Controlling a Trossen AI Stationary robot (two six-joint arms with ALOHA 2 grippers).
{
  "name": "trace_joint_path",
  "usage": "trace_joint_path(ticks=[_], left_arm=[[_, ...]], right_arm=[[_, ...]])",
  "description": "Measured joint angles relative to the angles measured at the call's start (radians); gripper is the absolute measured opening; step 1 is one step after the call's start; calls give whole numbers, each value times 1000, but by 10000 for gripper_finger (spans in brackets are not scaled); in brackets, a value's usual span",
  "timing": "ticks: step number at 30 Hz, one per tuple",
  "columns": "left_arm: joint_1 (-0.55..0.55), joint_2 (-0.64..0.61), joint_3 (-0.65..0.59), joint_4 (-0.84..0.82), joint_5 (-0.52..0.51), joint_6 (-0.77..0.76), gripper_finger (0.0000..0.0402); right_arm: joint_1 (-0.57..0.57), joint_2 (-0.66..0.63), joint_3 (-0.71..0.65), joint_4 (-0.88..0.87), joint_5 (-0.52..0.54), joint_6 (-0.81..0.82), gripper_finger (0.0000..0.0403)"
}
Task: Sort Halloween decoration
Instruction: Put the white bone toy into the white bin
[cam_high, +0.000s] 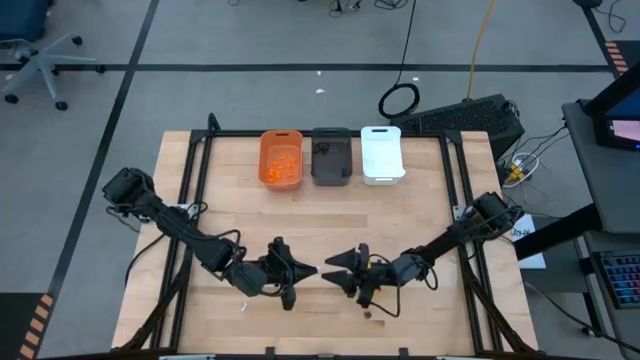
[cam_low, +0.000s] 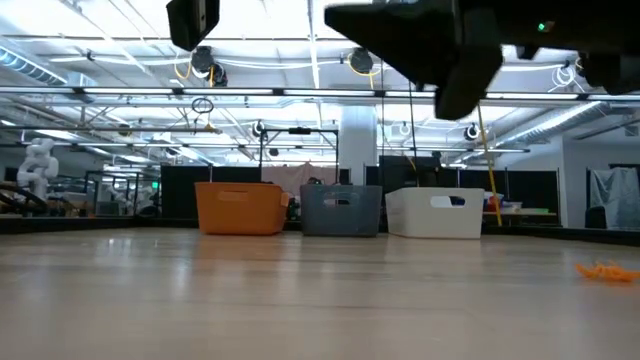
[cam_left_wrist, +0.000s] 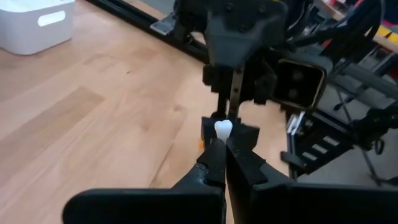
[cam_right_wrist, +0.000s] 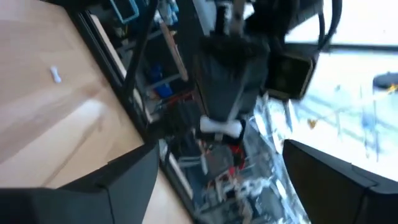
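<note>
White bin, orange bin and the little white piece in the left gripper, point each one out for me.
white bin (cam_high: 381, 153): high view, on its inner floor.
orange bin (cam_low: 239, 209): low view, on its front wall.
white piece (cam_left_wrist: 222, 129): left wrist view, on the rounded end showing above the left gripper (cam_left_wrist: 222, 144).

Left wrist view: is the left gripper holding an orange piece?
No, the left gripper is shut on a small white piece, pinched at its fingertips above the wooden table.

A small white stick piece (cam_left_wrist: 222, 129) is pinched upright in the left claw's (cam_left_wrist: 222, 144) closed tips.
</note>
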Motion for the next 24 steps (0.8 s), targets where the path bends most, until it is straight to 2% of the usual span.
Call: trace_joint_path(ticks=[5, 9, 19, 24], left_arm=[[6, 0, 0, 39, 1, 19, 0], [6, 0, 0, 58, 2, 24, 0], [5, 0, 0, 59, 22, 23, 0], [5, 10, 0, 63, 34, 18, 0]], right_arm=[[-18, 1, 63, -61, -85, -49, 315], [-33, 1, 93, -108, -85, -52, 314], [-35, 1, 95, -94, -85, -54, 312], [-35, 1, 96, -80, -85, -59, 280]])
